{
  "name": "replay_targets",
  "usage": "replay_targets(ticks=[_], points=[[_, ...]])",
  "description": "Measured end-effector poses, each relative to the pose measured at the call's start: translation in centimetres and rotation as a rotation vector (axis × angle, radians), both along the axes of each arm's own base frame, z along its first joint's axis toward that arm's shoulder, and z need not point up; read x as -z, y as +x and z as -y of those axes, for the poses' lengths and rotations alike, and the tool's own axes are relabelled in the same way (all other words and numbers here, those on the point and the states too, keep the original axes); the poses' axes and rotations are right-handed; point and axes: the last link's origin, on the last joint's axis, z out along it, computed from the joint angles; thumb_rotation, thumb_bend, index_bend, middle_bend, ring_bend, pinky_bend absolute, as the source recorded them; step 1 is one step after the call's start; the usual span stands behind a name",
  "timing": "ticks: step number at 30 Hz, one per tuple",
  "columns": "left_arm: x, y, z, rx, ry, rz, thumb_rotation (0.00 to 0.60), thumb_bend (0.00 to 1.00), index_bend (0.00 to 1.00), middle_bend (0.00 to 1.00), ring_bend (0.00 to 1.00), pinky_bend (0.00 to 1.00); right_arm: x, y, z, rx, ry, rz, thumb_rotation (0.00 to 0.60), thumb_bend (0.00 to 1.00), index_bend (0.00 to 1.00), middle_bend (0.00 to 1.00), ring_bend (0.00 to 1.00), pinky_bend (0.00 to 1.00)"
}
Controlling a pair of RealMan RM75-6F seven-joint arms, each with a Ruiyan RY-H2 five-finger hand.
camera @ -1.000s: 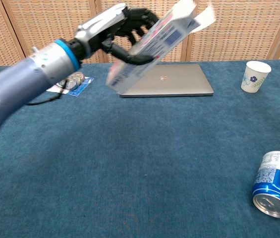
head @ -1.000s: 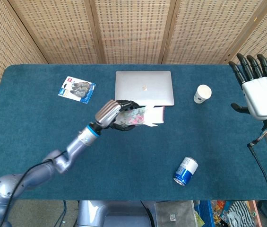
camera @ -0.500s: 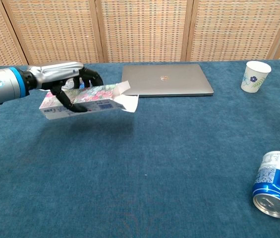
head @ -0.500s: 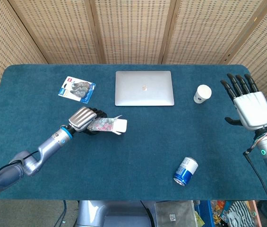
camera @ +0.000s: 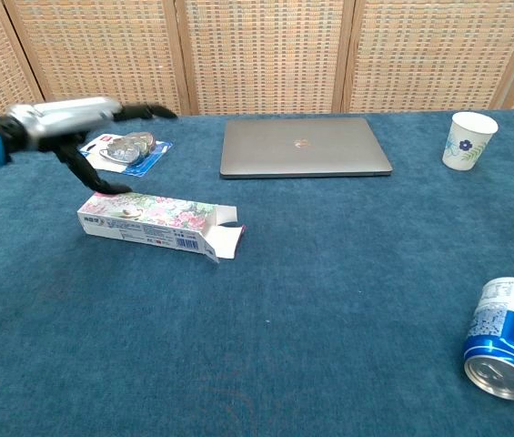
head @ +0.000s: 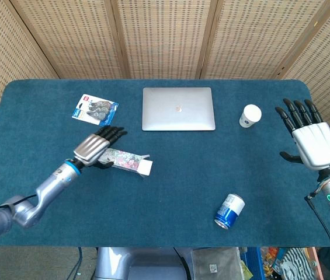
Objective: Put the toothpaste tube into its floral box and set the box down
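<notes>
Just in front of the laptop [head: 178, 108], toward its left corner, the floral box [camera: 152, 222] is lying flat on the bench [head: 170, 186], the left robot hand [head: 97, 146] hovering spread above its end, risking nudging it or snagging the open flap.

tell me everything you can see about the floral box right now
The box is a long, narrow carton, apparently cardboard, printed with pink flowers on top and a barcode on its white side. It lies flat on the blue table, its right end flaps open. The left robot hand hovers open above its left end; only a fingertip may touch it.
</notes>
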Motion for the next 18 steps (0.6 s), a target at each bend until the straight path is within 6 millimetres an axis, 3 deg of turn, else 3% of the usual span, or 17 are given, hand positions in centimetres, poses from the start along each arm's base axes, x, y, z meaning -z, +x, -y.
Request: replay_targets(ticks=[6, 9, 13, 18], points=[[-6.2, -2.5, 3.4, -0.036, 0.193, 0.08, 0.6, 0.26, 0.0, 0.0, 0.0, 0.0, 0.8, -2.1, -1.7, -0.047, -0.009, 0.0, 0.6, 0.0, 0.0, 0.0, 0.0, 0.0], [-8.7, -5.0, 6.0, -0.103, 0.302, 0.068, 0.6, 0.21, 0.0, 0.0, 0.0, 0.0, 1.4, -3.4, -3.4, -0.047, -0.007, 0.026, 0.6, 0.0, 0.0, 0.0, 0.0, 0.0], [-11.4, -8.4, 11.5, -0.233, 0.426, 0.053, 0.6, 0.2, 0.0, 0.0, 0.0, 0.0, 2.3, -5.2, -6.3, -0.029, -0.023, 0.082, 0.6, 0.0, 0.0, 0.0, 0.0, 0.0], [-13.5, -10.7, 17.7, -0.381, 0.48, 0.051, 0.6, 0.2, 0.0, 0.0, 0.0, 0.0, 3.3, -6.6, -9.9, 0.011, -0.039, 0.156, 0.6, 0.0, 0.0, 0.0, 0.0, 0.0]])
